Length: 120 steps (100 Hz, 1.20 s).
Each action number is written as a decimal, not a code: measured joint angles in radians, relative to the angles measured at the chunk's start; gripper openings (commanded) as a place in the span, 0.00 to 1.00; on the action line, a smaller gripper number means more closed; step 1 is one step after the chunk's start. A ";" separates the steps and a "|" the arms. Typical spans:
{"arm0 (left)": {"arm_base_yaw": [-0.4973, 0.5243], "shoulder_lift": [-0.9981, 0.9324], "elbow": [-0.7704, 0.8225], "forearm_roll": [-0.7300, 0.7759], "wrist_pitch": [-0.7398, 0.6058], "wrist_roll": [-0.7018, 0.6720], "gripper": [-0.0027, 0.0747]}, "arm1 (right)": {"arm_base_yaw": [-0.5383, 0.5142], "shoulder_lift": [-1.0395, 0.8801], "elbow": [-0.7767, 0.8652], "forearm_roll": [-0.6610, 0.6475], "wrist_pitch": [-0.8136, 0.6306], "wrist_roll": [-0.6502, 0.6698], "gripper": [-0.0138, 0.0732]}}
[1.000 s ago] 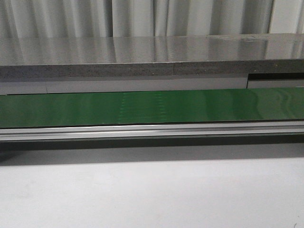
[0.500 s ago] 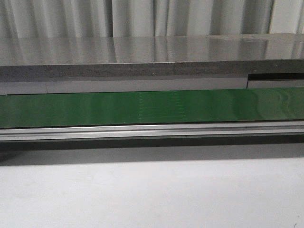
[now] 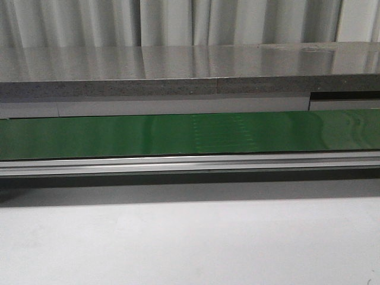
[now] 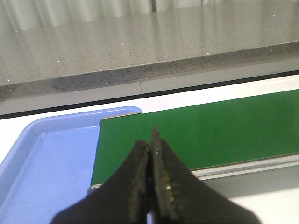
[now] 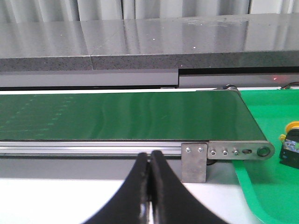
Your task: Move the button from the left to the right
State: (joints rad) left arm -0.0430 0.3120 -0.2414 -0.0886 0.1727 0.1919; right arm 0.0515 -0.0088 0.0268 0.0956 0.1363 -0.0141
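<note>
A button [image 5: 291,143] with a yellow cap and black body lies on a green tray [image 5: 264,189] just past the right end of the green conveyor belt [image 5: 117,116], half cut off by the frame edge. My right gripper [image 5: 149,156] is shut and empty, hanging in front of the belt's rail, well to the left of the button. Over the belt's left end [image 4: 210,135] my left gripper [image 4: 152,140] is shut with nothing in it. Neither gripper nor any button shows in the front view, only the bare belt [image 3: 190,133].
A blue tray [image 4: 46,163] sits at the belt's left end and shows nothing inside. A grey stone counter [image 3: 190,71] runs behind the belt. A metal bracket [image 5: 194,161] and roller end stand at the belt's right end. A white tabletop [image 3: 190,243] lies in front.
A faint dotted patch on the belt has shifted to the right across the front view. No arm or object has come into that view.
</note>
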 measured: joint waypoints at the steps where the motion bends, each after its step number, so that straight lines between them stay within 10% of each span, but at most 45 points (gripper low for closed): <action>1: 0.000 0.000 0.000 0.000 0.000 0.000 0.01 | 0.000 0.000 0.000 0.000 0.000 0.000 0.08; 120: 0.000 -0.124 0.100 0.072 -0.100 -0.074 0.01 | 0.000 0.000 0.000 0.000 0.000 0.003 0.08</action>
State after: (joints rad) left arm -0.0430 0.1875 -0.1410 -0.0165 0.0723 0.1183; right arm 0.0515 -0.0088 0.0268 0.0956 0.1363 -0.0108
